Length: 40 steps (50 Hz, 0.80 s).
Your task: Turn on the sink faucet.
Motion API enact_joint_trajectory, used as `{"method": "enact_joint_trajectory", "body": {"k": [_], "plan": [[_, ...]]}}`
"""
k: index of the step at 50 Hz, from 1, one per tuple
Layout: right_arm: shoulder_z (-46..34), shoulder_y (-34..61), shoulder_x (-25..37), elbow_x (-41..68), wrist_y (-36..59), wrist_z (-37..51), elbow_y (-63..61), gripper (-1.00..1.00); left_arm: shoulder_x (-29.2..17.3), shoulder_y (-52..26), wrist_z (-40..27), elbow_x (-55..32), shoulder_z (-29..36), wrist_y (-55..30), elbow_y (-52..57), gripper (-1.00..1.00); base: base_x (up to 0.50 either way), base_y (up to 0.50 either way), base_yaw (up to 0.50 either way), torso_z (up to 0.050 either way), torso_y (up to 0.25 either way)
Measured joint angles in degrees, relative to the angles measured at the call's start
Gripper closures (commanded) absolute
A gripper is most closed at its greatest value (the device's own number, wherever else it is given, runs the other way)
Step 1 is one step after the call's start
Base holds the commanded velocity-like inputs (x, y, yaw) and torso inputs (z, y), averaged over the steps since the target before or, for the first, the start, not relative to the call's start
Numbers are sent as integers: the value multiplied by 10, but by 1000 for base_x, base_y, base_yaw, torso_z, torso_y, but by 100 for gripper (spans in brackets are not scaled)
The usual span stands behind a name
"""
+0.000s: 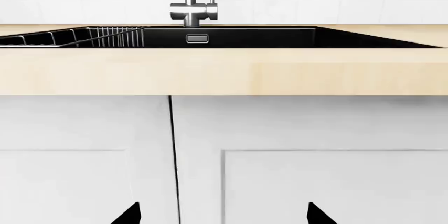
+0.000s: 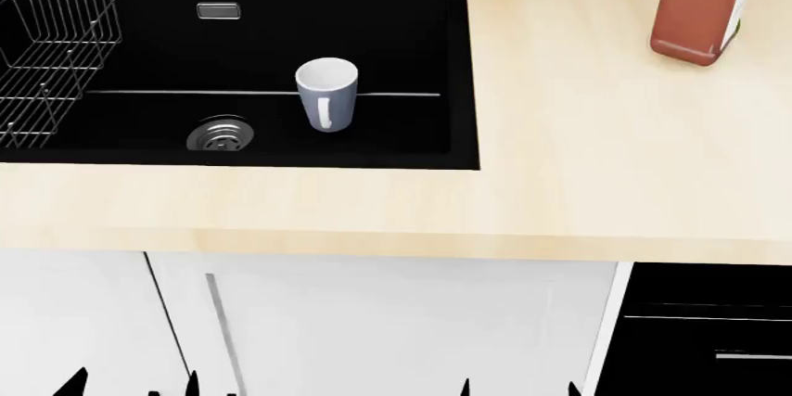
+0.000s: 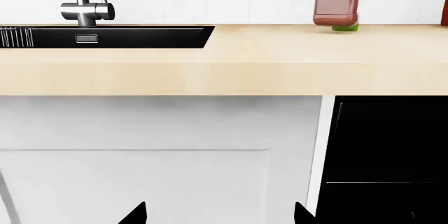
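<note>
Left tool (image 1: 224,214): only two dark fingertips show at the frame edge, spread apart, holding nothing, facing white cabinet doors (image 1: 308,156). Right tool (image 3: 219,214): likewise two separated tips, empty. Sink faucet (image 1: 193,11): at the back rim of the black sink (image 2: 458,62), well apart from both tools; upper pipe and spout cut off in every view, lever not discernible. Grey mug (image 2: 326,94): upright in the basin, near the drain strainer (image 2: 222,134). Wire rack (image 2: 50,53): partly cropped. Red bottle (image 2: 702,5): on the tabletop (image 2: 594,155), top cut off.
</note>
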<state>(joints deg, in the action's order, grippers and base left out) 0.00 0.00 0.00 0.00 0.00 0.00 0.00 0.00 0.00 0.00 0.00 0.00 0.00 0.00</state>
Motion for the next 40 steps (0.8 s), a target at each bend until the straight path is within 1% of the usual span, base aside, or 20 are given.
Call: {"method": "enact_joint_trajectory", "body": {"k": [22,32,40], "plan": [[-36,-4,26,20,11,32,-19,-100,-25,1,-29,-30,26,0,7,-100,0,0,0,0,0],[-47,-9,38,26,28,46,-51,-100,-41,19,-35,-48,31,8,54,-100,0,0,0,49,0],[-51,-19,52,32,76,56,-125,-100,-60,33,-41,-68,32,-34,141,-100,0,0,0,50,0]]}}
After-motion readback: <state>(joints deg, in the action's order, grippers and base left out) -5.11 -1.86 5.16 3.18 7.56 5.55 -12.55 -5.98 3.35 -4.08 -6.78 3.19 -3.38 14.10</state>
